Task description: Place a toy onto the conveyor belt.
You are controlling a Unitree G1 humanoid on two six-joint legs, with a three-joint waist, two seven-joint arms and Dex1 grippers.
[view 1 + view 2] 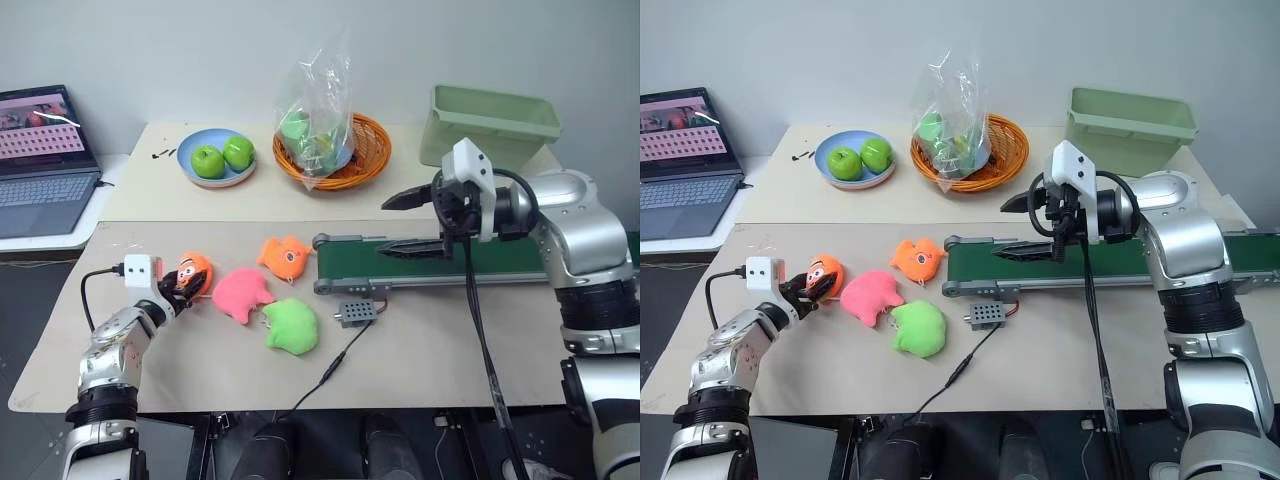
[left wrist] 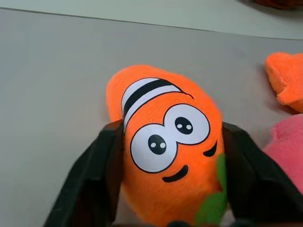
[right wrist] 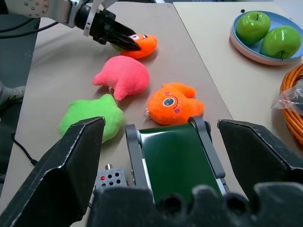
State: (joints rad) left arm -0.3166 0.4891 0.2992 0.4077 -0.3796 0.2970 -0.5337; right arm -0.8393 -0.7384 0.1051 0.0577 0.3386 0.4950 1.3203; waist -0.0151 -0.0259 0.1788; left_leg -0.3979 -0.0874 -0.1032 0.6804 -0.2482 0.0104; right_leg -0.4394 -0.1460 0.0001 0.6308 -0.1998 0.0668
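Left wrist view: toy point(image 2: 168, 151) sits squarely between the two black fingers point(image 2: 97, 175), one on each flank, face up toward camera.
Toy place: on the table point(image 1: 450, 360), near its left edge, just left of the pink plush point(image 1: 241, 293).
Toy axis: long axis runs roughly along the gripper's pointing line; green patch nearest the wrist.
Left gripper point(image 1: 184, 284): narrowed onto the toy, pads touching both sides; toy not lifted.
Right gripper point(image 1: 415, 222): fingers wide apart, holding nothing, hanging over the conveyor belt point(image 1: 500, 262).
Nearer arm: left; belt lies well to the right, past the plushes.
Writing: none readable; laptop point(image 1: 40, 160) screen illegible.
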